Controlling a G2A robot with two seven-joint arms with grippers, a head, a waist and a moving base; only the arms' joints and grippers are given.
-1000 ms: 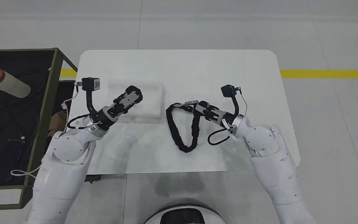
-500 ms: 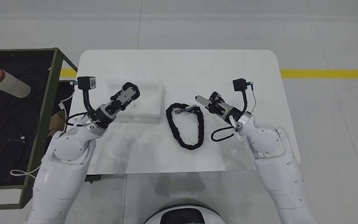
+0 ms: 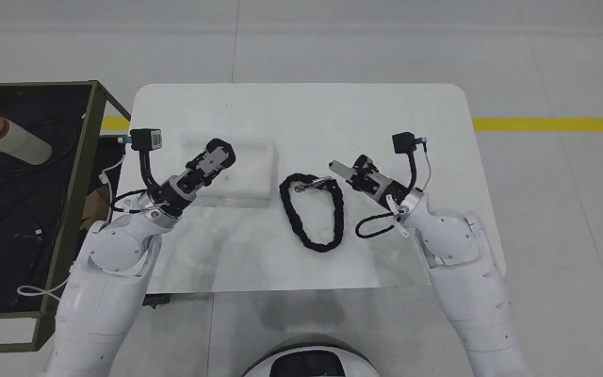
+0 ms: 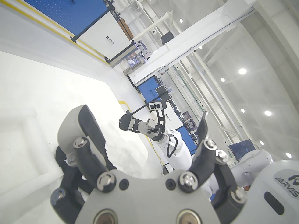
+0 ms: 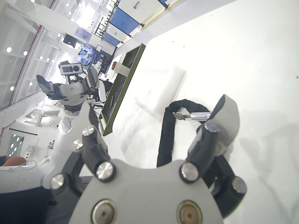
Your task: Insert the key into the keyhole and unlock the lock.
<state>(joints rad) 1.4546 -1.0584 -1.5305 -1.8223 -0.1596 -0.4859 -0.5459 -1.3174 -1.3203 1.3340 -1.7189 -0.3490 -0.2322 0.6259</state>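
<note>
The right fingers (image 3: 350,169) are spread wide, gripping nothing, high over the white desk (image 3: 396,113). On the desk, well below them, lies the silver lock cylinder (image 5: 199,116) of the chain lock (image 5: 168,127). The key (image 5: 179,115) sits at the cylinder's far end, in line with it; how deep it goes into the keyhole cannot be told. From the cylinder the black sleeved chain loops back past these fingers toward the robot's side of the desk, lying flat. Beyond the loop a white foam block (image 5: 174,80) rests on the desk, and the left fingers (image 3: 220,153) hang above it, also spread wide and gripping nothing.

The desk top is plain white with a few dark specks. Ahead of both pairs of fingers a broad stretch of white surface runs to the far edge and its rounded corners. Outward of the right fingers more white surface reaches the side edge. Outward of the left fingers, past the desk's edge, stands a green-framed cart (image 5: 121,99). Beyond the desk lies pale floor with a yellow line (image 3: 537,123), then blue and white partition panels (image 4: 58,3) under a high ceiling with round lamps.
</note>
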